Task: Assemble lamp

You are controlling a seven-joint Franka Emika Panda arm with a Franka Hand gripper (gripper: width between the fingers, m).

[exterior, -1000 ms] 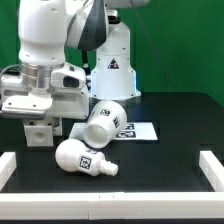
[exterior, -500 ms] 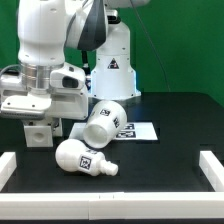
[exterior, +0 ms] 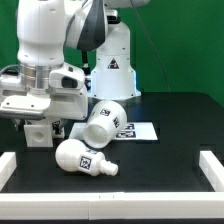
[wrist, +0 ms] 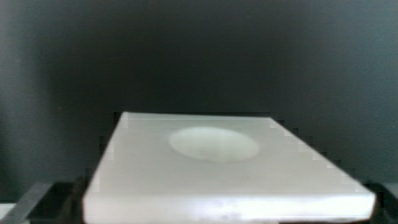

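Barely visible: claw (exterior: pixel 40 124) flanks base (wrist: pixel 214 150), fingertips (wrist: pixel 50 200) cut off, blurred; gripping or apart, cannot tell.

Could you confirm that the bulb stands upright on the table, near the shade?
Not quite: the exterior view shows the bulb lying on its side on the table, near the shade.

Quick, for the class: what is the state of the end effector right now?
End effector: its fingers sit on either side of the lamp base; whether they are clamping it cannot be told.
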